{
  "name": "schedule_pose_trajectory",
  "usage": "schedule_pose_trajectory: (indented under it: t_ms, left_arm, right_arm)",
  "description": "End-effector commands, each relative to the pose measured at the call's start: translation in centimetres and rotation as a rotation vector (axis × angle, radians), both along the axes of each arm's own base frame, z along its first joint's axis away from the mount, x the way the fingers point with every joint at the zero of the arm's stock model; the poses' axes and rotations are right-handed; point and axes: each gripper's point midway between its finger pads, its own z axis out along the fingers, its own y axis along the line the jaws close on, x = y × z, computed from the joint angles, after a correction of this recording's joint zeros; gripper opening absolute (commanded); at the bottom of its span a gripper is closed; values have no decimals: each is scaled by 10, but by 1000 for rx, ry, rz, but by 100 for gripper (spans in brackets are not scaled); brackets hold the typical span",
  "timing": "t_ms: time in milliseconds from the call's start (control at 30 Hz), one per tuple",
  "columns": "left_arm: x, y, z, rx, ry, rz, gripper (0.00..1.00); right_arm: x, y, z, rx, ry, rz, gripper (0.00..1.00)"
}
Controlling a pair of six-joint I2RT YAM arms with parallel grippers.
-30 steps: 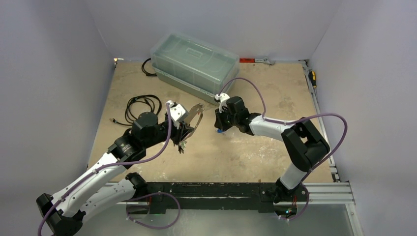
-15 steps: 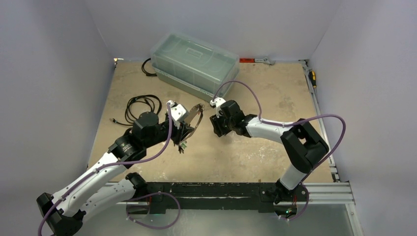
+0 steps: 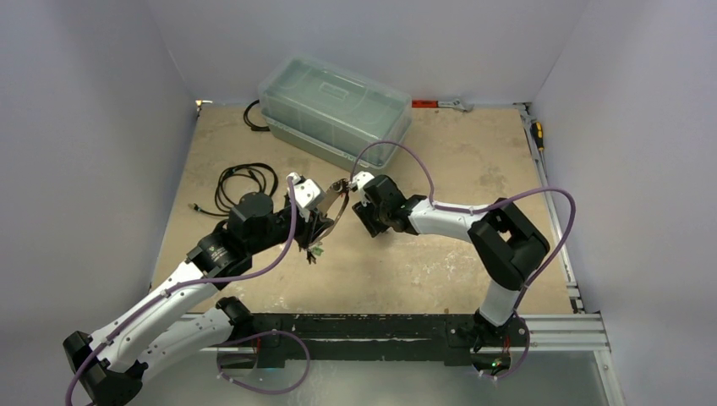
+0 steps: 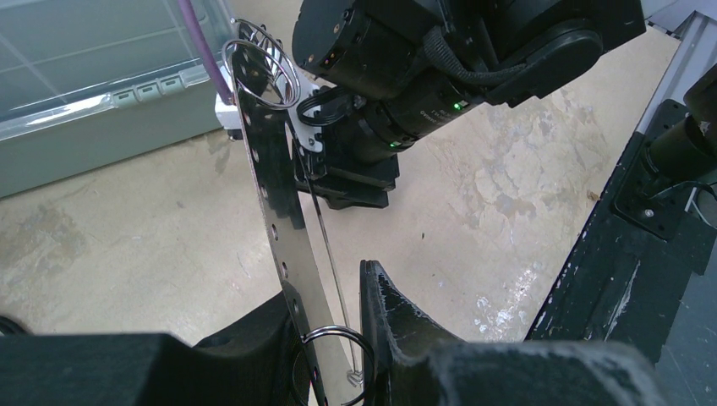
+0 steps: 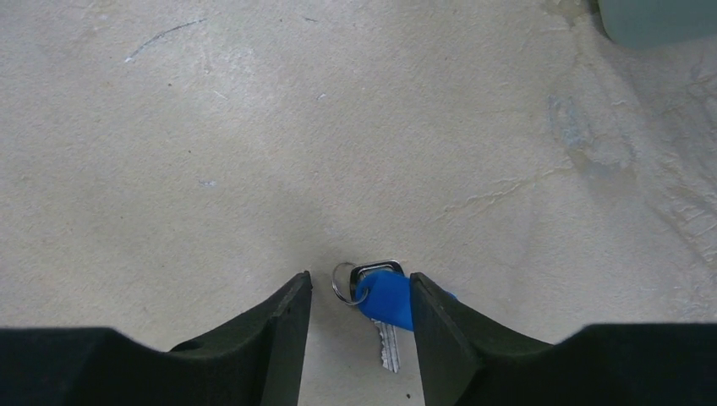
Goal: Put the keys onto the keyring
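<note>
My left gripper (image 3: 325, 222) is shut on the keyring (image 3: 339, 196), a flat grey metal ring held edge-up above the table. In the left wrist view the keyring (image 4: 272, 178) runs up from between my jaws (image 4: 325, 326), with a small split ring (image 4: 269, 63) at its top. A few small keys (image 3: 314, 249) hang under it. My right gripper (image 3: 363, 222) sits close to the right of the keyring. In the right wrist view it (image 5: 359, 292) is open, low over the table. A blue-headed key (image 5: 385, 298) with a small ring lies between the fingers, against the right one.
A translucent lidded box (image 3: 334, 106) stands at the back. A coiled black cable (image 3: 245, 182) lies at the left. A wrench (image 3: 448, 104) and a screwdriver (image 3: 538, 135) lie along the back and right edges. The black front rail (image 3: 380, 326) carries both arm bases.
My right gripper has come down a little and opened, with hardly any move across the table. The left arm and the keyring have barely moved.
</note>
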Motion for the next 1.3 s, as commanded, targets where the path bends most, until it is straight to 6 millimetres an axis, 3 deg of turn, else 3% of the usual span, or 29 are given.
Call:
schedule_pose_trajectory:
  t_ms: [0, 733, 967, 1267]
  left_arm:
    - [3, -6, 24, -70, -50, -6, 0]
    - [2, -5, 26, -76, -53, -9, 0]
    - [1, -5, 27, -79, -56, -10, 0]
    - [1, -5, 27, -79, -57, -8, 0]
  right_arm:
    - [12, 7, 14, -17, -57, -2, 47]
    - [13, 2, 7, -77, -71, 7, 0]
    - [14, -3, 20, -54, -114, -28, 0]
    - [5, 6, 46, 95, -132, -34, 0]
